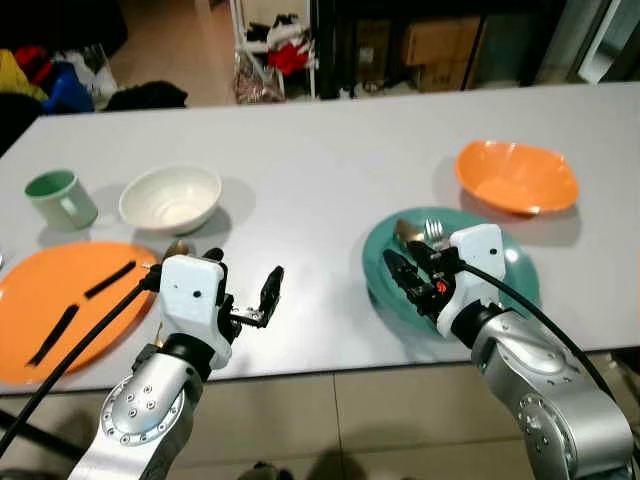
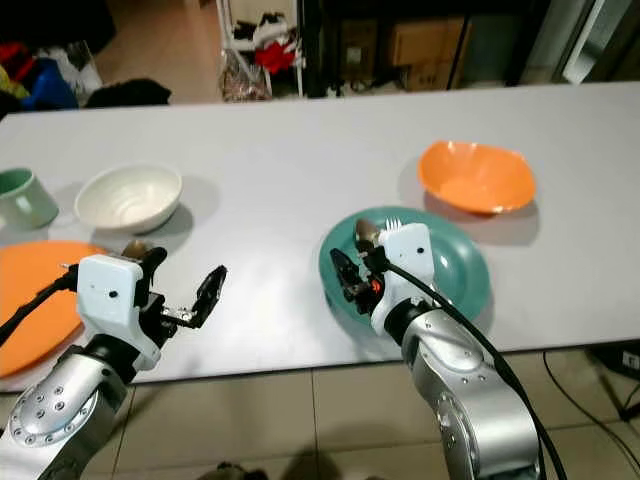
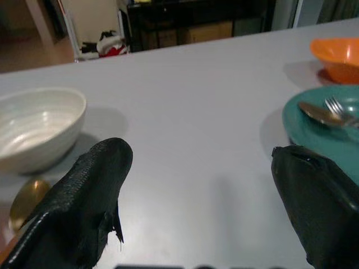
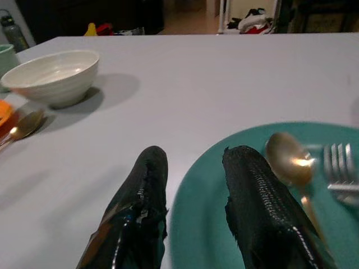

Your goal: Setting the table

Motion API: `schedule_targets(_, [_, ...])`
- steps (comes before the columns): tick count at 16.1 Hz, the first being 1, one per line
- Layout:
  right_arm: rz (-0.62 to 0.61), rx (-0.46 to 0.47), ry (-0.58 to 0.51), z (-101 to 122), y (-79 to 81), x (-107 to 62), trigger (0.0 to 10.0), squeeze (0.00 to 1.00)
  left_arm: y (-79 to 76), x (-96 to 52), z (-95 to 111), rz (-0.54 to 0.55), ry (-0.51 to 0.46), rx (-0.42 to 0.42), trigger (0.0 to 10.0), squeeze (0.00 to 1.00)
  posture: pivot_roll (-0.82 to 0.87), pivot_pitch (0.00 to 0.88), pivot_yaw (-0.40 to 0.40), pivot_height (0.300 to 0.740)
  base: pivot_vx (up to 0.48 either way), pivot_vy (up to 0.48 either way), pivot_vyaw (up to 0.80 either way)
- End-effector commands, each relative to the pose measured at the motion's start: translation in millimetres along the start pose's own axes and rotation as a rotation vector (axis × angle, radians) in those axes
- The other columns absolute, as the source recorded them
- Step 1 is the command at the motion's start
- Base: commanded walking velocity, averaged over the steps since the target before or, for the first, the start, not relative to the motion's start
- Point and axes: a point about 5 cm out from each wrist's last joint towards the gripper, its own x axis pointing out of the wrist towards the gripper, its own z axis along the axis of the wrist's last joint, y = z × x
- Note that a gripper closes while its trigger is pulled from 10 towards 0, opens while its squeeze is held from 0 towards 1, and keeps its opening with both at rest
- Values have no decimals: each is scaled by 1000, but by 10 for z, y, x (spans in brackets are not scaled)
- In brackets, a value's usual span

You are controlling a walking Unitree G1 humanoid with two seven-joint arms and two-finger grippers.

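Nearest me, my left gripper [image 1: 243, 290] hovered with fingers wide, empty, over the table [image 1: 320, 150] edge; my right gripper [image 1: 408, 262] sat narrowly parted above the teal plate [image 1: 515, 270], where spoon [image 4: 287, 159] and fork [image 4: 339, 171] already lay. Bowls and cup looked unplaced.

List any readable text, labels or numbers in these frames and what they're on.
No readable text.
Cardboard boxes on the far shelf: any print is too small and blurred to read.
Teal plate, orange plate, orange bowl, white bowl, green mug: plain.
Left pincer and right pincer: no markings visible.
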Motion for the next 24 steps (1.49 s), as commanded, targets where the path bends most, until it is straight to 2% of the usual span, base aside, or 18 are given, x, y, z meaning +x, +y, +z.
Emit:
schedule_targets(1, [9, -3, -9, -5, 19, -7, 10000, 0, 1, -24, 15, 10, 1, 11, 10000, 0, -59, 0, 73, 740, -262, 0, 0])
schedule_targets(20, [3, 22, 5, -107, -12, -55, 10000, 0, -12, -52, -12, -3, 25, 20, 10000, 0, -55, 5, 74, 740, -252, 0, 0])
schedule_targets(24, [22, 13, 9, -110, 1, -43, 10000, 0, -12, -58, -13, 0, 27, 20, 10000, 0, -52, 3, 67, 740, 0, 0, 0])
